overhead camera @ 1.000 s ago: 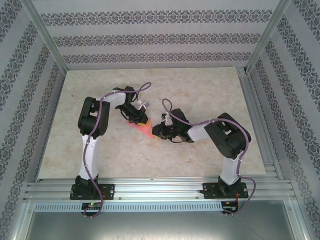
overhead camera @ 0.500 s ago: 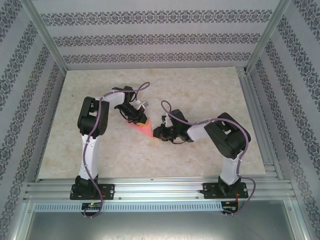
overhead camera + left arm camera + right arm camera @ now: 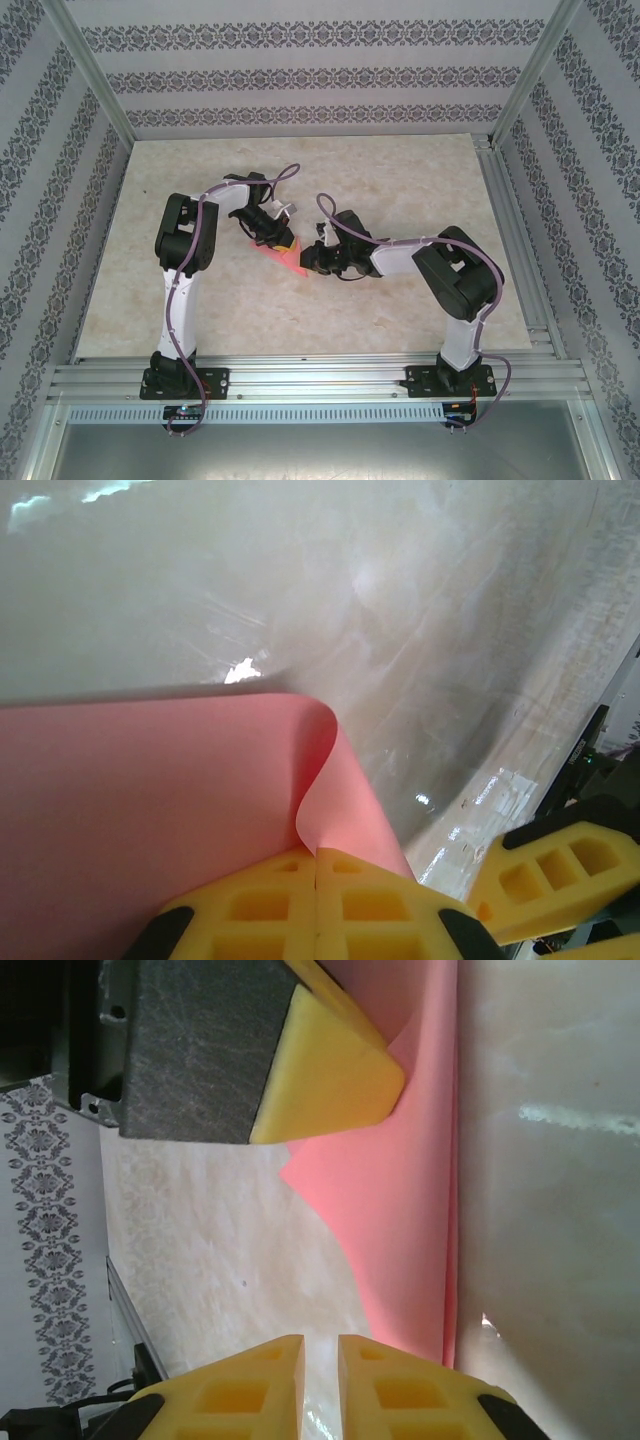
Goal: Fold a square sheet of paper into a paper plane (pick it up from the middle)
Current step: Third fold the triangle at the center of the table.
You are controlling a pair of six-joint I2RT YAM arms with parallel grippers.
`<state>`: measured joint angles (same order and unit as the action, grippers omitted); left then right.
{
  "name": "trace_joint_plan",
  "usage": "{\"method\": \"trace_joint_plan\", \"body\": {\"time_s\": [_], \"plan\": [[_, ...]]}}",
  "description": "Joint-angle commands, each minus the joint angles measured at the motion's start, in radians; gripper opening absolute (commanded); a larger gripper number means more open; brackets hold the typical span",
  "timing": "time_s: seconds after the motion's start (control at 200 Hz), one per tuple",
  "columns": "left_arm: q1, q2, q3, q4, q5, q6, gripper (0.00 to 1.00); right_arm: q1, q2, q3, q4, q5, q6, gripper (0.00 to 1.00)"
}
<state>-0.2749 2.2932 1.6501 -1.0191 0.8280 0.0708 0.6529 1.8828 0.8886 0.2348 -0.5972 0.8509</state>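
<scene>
Pale marbled tabletop point(image 3: 420, 170) inside damask-papered walls point(image 3: 300, 80). I see the thin pink-red paper sheet point(image 3: 288, 256) mid-table between both claws, with bare table all round it out to the aluminium frame rails point(image 3: 320, 378). My left wrist camera shows the left gripper point(image 3: 316, 875) with its yellow pads pressed together on a curled corner of the sheet, too small to read from overhead. The right wrist camera shows the right gripper point(image 3: 320, 1360) with a slim gap and nothing in it, just beside the sheet's doubled edge.
</scene>
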Motion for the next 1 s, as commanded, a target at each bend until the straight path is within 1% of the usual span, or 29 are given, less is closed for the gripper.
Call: {"method": "trace_joint_plan", "body": {"time_s": [0.0,0.27,0.59,0.679,0.844,0.999], "plan": [[0.016,-0.002,0.019,-0.044,0.003,0.039,0.06,0.002,0.043,0.027,0.023,-0.007,0.015,0.17],[0.016,-0.049,-0.011,-0.049,-0.009,0.039,0.05,0.001,0.079,0.026,0.033,-0.028,0.011,0.17],[0.028,-0.049,-0.008,-0.061,-0.026,0.043,0.04,0.003,0.087,0.013,0.039,-0.035,0.011,0.17],[0.029,-0.038,-0.008,-0.072,-0.054,0.047,0.04,0.003,0.088,0.012,0.026,-0.036,0.006,0.17],[0.031,-0.025,0.002,-0.053,-0.056,0.040,0.04,0.007,0.074,0.007,0.029,-0.048,0.005,0.17],[0.032,-0.007,0.014,-0.054,-0.053,0.048,0.04,0.008,0.027,0.007,0.059,-0.062,0.031,0.18]]}}
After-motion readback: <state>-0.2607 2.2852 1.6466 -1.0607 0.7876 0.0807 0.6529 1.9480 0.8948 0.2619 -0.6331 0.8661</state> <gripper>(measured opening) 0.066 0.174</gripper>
